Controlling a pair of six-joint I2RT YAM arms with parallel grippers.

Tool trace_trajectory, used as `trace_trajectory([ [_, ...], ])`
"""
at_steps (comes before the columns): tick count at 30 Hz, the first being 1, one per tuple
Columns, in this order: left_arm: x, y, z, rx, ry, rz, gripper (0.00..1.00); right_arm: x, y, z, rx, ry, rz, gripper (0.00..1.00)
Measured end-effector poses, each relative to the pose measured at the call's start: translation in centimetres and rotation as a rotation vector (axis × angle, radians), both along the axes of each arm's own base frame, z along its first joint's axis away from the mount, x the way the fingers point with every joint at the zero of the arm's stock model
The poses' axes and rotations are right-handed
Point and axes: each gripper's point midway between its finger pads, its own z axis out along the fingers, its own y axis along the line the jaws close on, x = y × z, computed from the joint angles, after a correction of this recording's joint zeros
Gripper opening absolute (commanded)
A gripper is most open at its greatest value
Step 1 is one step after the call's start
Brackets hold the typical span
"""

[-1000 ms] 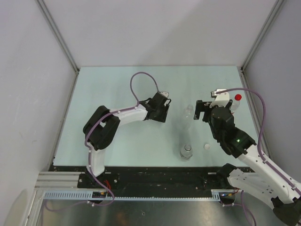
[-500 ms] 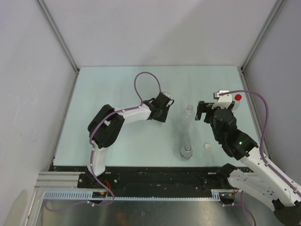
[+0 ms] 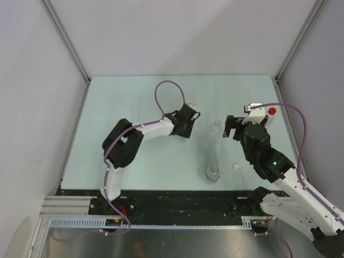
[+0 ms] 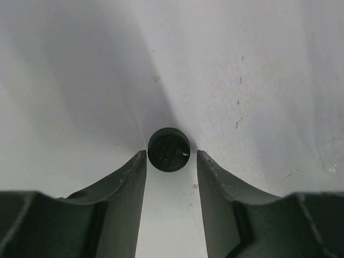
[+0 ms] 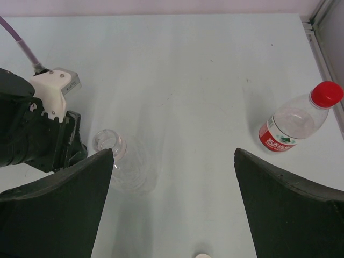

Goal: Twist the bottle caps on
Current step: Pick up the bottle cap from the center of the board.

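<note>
Clear plastic on a pale table point(image 3: 134, 97) is what the overhead view gives. The left gripper point(image 3: 185, 119) is down at the table, covering whatever it works on. The right gripper point(image 3: 230, 129) hangs facing an uncapped bottle point(image 3: 214, 132) just off its fingertips. A second bottle point(image 3: 213, 173) stands back toward the arm bases. A whitish cap point(image 3: 235, 167) lies loose beside the right forearm, and a red-capped bottle point(image 3: 270, 115) pokes out behind that wrist.

From the left wrist, the black cap point(image 4: 169, 149) lies flat right at the fingertips point(image 4: 134, 172), the jaws narrowed to about its width. I can't tell whether they pinch it yet. I'd guess it is meant for the open neck.

From the right wrist, the jaws stand wide with nothing between them. The uncapped bottle is ahead of the left finger and the red-capped bottle ahead and to the right, so that one looks finished. Its red-and-white label point(image 5: 277, 138) carries writing too small to read.
</note>
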Motion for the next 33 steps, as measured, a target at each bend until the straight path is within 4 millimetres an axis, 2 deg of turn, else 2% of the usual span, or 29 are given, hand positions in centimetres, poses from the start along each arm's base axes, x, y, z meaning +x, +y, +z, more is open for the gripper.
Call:
trace_trajectory([
  [6,0.2,-0.2,-0.1,0.001,-0.002,-0.006,0.38,0.0,0.0,0.0,0.0,0.0,0.0,0.99],
  [16,0.1,-0.3,0.0,0.001,0.001,-0.017,0.15,-0.1,0.0,0.1,0.003,-0.004,0.0,0.99],
  [20,-0.2,-0.1,1.1,-0.009,-0.009,-0.03,0.09,-0.5,0.0,0.5,0.011,-0.015,0.002,0.99],
  [23,-0.7,0.2,3.7,-0.038,-0.039,-0.051,0.06,-1.3,-0.2,1.0,0.041,-0.029,0.004,0.99],
  [29,-3.1,0.1,12.7,-0.207,-0.15,-0.163,0.04,-3.3,-1.5,1.4,0.127,-0.035,-0.008,0.99],
  [31,-4.8,-0.2,16.1,-0.302,-0.192,-0.243,0.05,-4.1,-1.8,1.6,0.161,-0.04,0.0,0.99],
  [33,-7.4,-0.4,19.5,-0.412,-0.241,-0.357,0.06,-4.9,-1.8,2.0,0.196,-0.047,0.029,0.99],
])
